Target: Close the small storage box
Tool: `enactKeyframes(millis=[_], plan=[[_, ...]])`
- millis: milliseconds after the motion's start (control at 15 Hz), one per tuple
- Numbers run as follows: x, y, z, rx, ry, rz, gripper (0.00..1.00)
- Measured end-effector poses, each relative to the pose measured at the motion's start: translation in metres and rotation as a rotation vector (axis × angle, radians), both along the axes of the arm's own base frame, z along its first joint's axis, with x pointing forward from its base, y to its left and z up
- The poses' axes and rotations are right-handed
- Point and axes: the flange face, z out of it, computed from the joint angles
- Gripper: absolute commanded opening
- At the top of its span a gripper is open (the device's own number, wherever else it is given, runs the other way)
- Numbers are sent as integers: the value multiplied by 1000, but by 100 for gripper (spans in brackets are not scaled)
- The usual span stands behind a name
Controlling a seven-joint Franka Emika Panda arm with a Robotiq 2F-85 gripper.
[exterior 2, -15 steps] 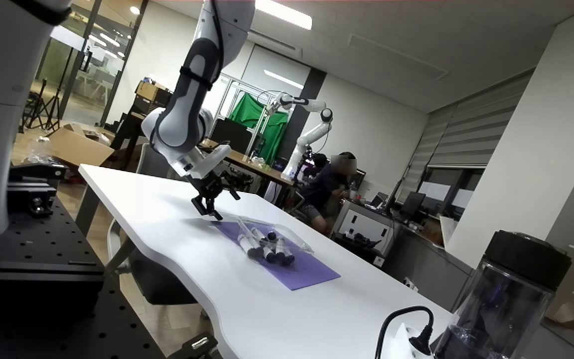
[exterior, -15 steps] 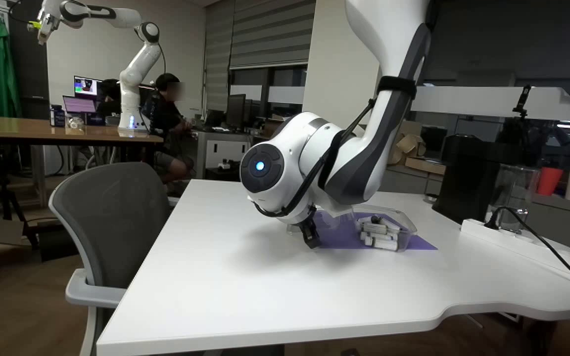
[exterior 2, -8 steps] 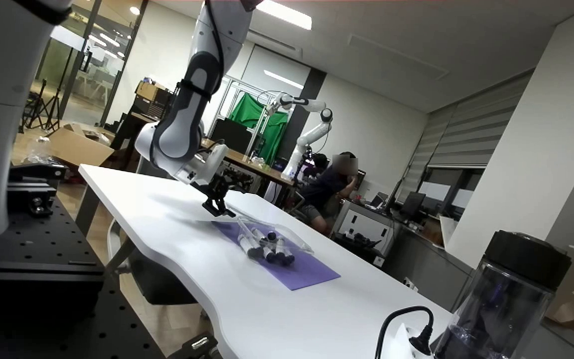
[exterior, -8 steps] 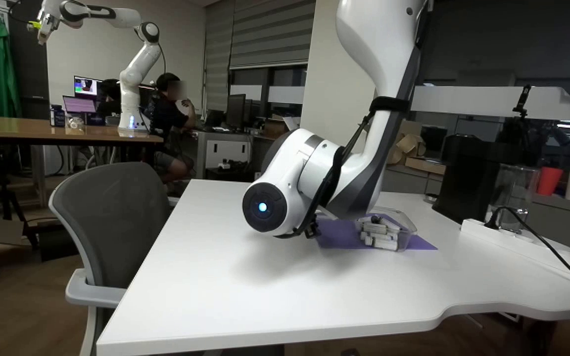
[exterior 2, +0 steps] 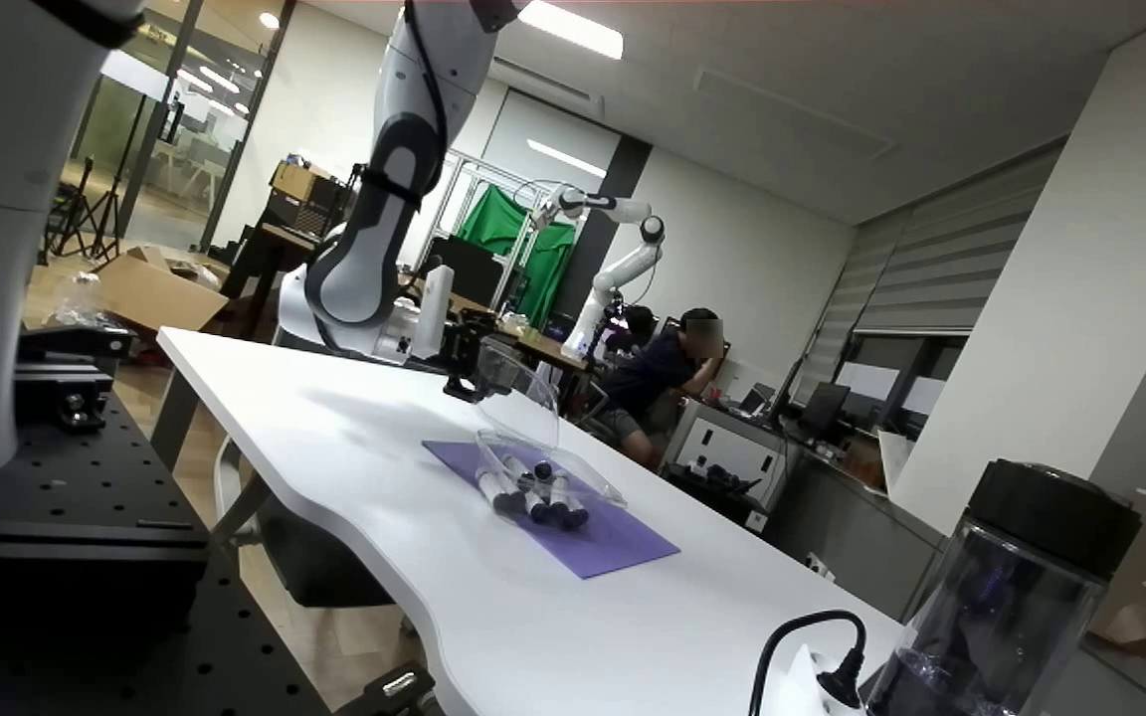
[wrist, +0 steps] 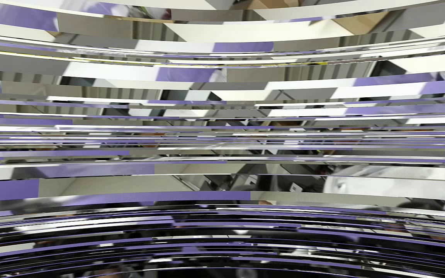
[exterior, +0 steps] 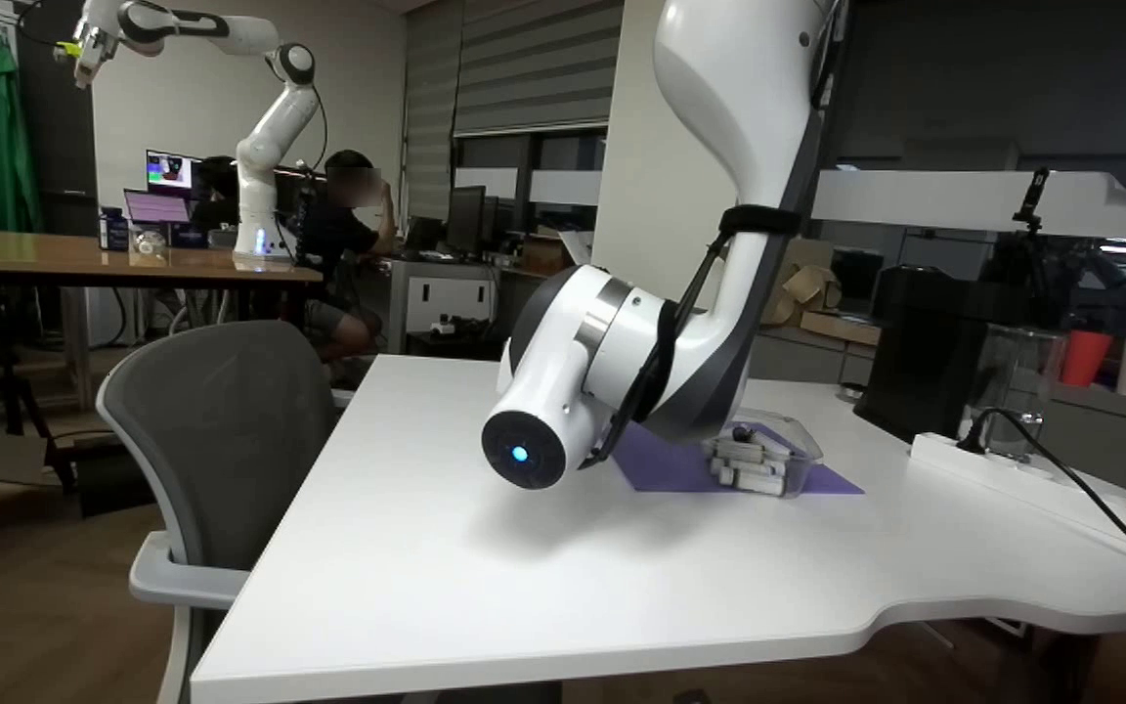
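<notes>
The small storage box (exterior: pixel 800 469) is clear plastic and holds several whitish tubes with dark ends. It sits on the purple sheet and also shows in an exterior view (exterior 2: pixel 588 477). Its clear lid (exterior 2: pixel 531 410) stands tilted up from the box's edge nearest the gripper; the box is open on top. My gripper (exterior 2: pixel 470 378) is at the lid's raised end, above the table, and seems to touch it. Whether its fingers are apart or shut is unclear. In an exterior view the arm's wrist (exterior: pixel 548 420) hides the gripper and lid. The wrist view is scrambled and shows neither clearly.
The purple sheet (exterior: pixel 661 464) lies on the white table (exterior: pixel 524 596). A white power strip (exterior: pixel 1003 479) with a black cable and a clear bottle with a black lid (exterior 2: pixel 991 597) stand at one end. A grey chair (exterior: pixel 221 440) is beside the table.
My wrist has tipped and the gripper has risen and moved towards the box. The lid, low behind the box before, now stands raised beside the gripper. The box has stayed in place.
</notes>
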Motion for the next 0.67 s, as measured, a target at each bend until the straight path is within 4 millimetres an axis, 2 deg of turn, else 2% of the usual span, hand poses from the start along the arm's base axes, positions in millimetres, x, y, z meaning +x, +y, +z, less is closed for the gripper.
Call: enactKeyframes(millis=[333,467,667], plan=[[11,-12,25,-82,-74,-98,100],[14,-27,37,-104,-40,-204,100],[23,-62,55,-125,24,-379,100]])
